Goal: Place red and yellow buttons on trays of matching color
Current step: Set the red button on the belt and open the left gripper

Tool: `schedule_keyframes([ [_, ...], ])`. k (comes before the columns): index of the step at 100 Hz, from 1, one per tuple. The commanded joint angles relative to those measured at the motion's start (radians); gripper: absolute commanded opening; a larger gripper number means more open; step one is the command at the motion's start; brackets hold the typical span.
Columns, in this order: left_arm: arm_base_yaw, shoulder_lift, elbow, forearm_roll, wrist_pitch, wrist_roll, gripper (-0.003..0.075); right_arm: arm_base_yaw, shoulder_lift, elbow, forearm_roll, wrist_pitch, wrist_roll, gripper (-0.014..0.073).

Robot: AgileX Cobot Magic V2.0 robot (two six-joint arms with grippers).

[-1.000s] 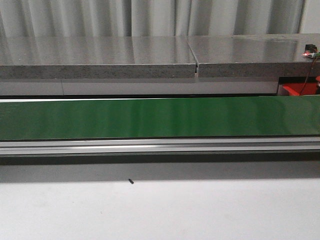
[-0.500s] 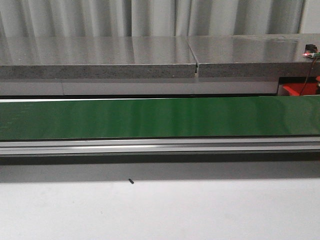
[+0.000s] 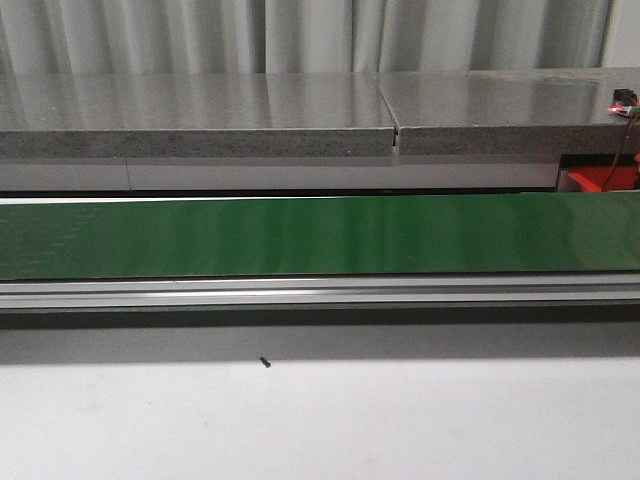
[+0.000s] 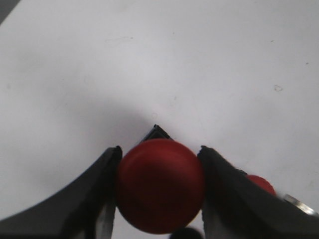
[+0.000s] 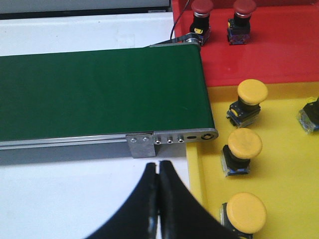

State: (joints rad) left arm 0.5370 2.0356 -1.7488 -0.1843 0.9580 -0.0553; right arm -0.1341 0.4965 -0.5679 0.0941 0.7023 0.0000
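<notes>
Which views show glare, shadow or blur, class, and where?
Front view: pale glare streaks along the green belt, dark shadow under its rail. Left wrist view: the red button in the left hand is soft, out of focus, shadowing the white table. Right wrist view: sharp, evenly lit; mild sheen on the yellow tray.

4 buttons (image 5: 244,144) sit in one tray (image 5: 294,169); 2 buttons (image 5: 202,12) in the tray (image 5: 279,45) behind it.

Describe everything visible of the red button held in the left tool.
The red button shows a smooth, matte, domed red cap, apparently plastic, seen from above. A dark corner of its body pokes out behind the cap. It sits between the left tool's two black fingers, which press against opposite sides of the cap. It is above a plain white tabletop; it does not touch the surface.
</notes>
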Motion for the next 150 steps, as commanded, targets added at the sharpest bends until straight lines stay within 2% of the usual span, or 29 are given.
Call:
schedule_keyframes([
  [1, 0.004, -0.126, 0.010, -0.010, -0.039, 0.007, 0.0240, -0.002, 0.001, -0.025, -0.005, -0.063, 0.000, -0.0067],
  [23, -0.004, -0.303, 0.163, -0.018, -0.103, 0.063, 0.0240, -0.002, 0.001, -0.025, -0.005, -0.063, 0.000, -0.0067],
  [39, -0.063, -0.397, 0.257, -0.018, -0.112, 0.079, 0.0240, -0.002, 0.001, -0.025, -0.005, -0.063, 0.000, -0.0067],
  [65, -0.172, -0.405, 0.381, -0.044, -0.133, 0.079, 0.0240, -0.002, 0.001, -0.025, -0.005, -0.063, 0.000, -0.0067],
  [80, -0.233, -0.405, 0.450, -0.048, -0.192, 0.079, 0.0240, -0.002, 0.001, -0.025, -0.005, -0.063, 0.000, -0.0067],
  [102, -0.265, -0.405, 0.512, -0.057, -0.241, 0.079, 0.0246, -0.002, 0.001, -0.025, -0.005, -0.063, 0.000, -0.0067],
  [112, -0.267, -0.406, 0.512, -0.094, -0.242, 0.114, 0.0315, -0.002, 0.001, -0.025, -0.005, -0.063, 0.000, -0.0067],
  [124, -0.267, -0.424, 0.512, -0.166, -0.239, 0.169, 0.0514, -0.002, 0.001, -0.025, -0.005, -0.063, 0.000, -0.0067],
  [129, -0.267, -0.439, 0.512, -0.184, -0.247, 0.170, 0.0566, -0.002, 0.001, -0.025, -0.005, -0.063, 0.000, -0.0067],
  [150, -0.267, -0.529, 0.512, -0.190, -0.265, 0.179, 0.0575, -0.002, 0.001, -0.025, -0.005, -0.063, 0.000, -0.0067],
])
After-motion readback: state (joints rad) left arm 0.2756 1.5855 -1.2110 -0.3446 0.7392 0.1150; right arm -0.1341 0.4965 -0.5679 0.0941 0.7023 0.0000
